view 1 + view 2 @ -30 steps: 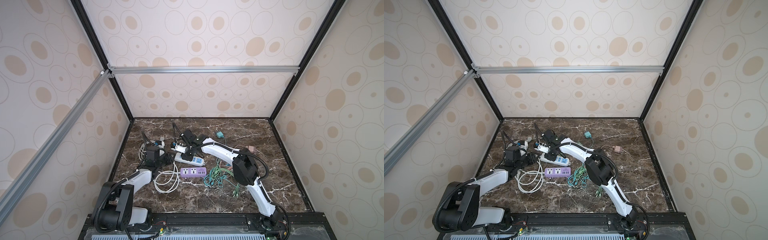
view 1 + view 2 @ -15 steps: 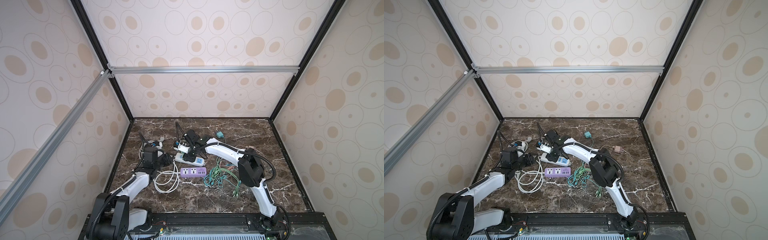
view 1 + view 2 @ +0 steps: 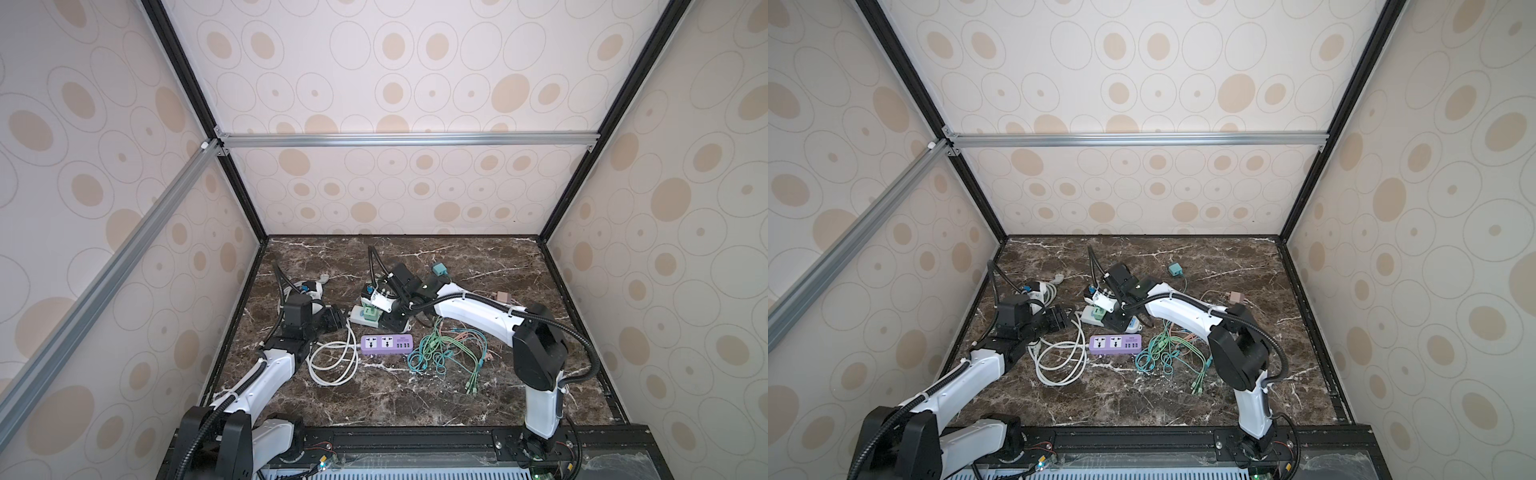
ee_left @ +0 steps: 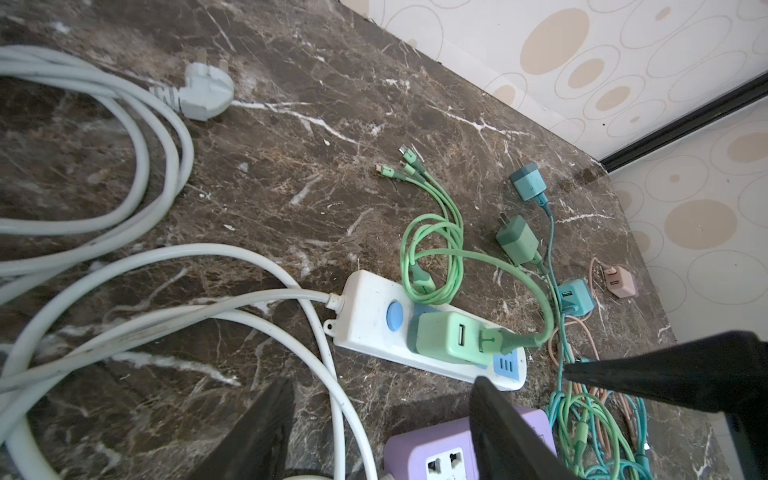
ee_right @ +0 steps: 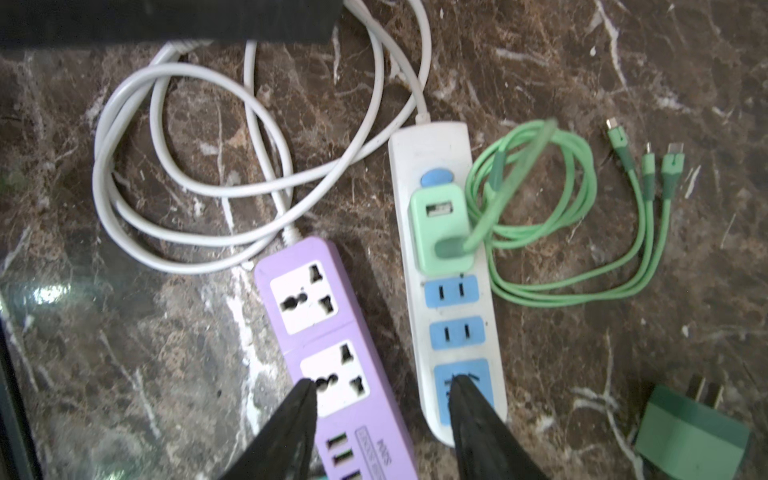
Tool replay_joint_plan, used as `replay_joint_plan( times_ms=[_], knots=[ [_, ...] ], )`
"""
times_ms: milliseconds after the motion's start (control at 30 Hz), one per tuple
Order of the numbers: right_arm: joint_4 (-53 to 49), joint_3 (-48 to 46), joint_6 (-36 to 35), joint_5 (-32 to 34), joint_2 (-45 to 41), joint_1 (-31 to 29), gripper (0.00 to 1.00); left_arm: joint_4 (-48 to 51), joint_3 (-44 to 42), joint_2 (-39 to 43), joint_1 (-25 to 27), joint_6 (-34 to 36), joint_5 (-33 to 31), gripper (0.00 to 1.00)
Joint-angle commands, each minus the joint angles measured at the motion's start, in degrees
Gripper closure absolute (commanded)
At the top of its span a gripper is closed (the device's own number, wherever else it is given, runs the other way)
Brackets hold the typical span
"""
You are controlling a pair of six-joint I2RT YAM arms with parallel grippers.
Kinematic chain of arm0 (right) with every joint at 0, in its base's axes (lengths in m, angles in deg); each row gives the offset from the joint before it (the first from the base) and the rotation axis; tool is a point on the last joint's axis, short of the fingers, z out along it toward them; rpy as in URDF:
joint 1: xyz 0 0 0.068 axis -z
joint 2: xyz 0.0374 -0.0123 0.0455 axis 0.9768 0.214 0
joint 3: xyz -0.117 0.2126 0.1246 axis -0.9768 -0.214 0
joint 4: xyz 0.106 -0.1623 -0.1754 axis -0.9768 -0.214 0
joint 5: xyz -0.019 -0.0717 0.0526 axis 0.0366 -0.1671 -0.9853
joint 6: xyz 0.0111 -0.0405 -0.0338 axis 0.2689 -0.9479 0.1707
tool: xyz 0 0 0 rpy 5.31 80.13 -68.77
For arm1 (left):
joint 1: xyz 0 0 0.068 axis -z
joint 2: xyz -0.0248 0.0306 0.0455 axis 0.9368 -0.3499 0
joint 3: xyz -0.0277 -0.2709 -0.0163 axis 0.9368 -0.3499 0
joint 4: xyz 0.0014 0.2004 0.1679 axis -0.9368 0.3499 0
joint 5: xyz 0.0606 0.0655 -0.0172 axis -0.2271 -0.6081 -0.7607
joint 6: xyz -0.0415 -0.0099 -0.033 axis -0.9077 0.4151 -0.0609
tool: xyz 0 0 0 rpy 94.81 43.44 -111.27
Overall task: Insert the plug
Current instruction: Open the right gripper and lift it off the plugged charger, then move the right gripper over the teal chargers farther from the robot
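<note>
The pale green charger plug [image 4: 451, 338] is sitting pushed into the white power strip [image 4: 365, 307], in the socket just beside the blue switch. A green cable [image 4: 432, 249] is running from its USB port and coiling on the marble tabletop [image 4: 291, 166] beside the strip. The left gripper [image 4: 382, 382] is hovering near the strip's cord end, with its jaws standing well apart and gripping nothing. The right gripper [image 5: 382, 382] is hanging above the strip's other end, one fingertip over the last blue socket, the other over the purple power strip [image 5: 299, 257] lying alongside. Its jaws are likewise parted and empty. Loops of white cord [image 5: 124, 137] are sprawling beside the purple strip, and a dark green adaptor [image 5: 692, 436] is lying loose nearby.
</note>
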Motion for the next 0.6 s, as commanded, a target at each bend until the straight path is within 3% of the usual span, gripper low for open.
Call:
replay_joint_plan(
  times_ms=[0,367,567],
  knots=[
    [2.5,-4.8,3.1,-0.1,-5.7,0.2,0.45,1.6,2.6,2.3,-0.5,1.5,-0.9,0.29],
    [10.9,-18.2,16.3,3.1,-18.2,3.2,0.45,6.3,5.6,5.5,-0.5,2.0,1.8,0.25],
    [13.8,-21.9,26.7,13.7,-22.6,6.8,0.39,7.3,5.7,6.6,-0.5,2.1,2.7,0.21]
  ],
)
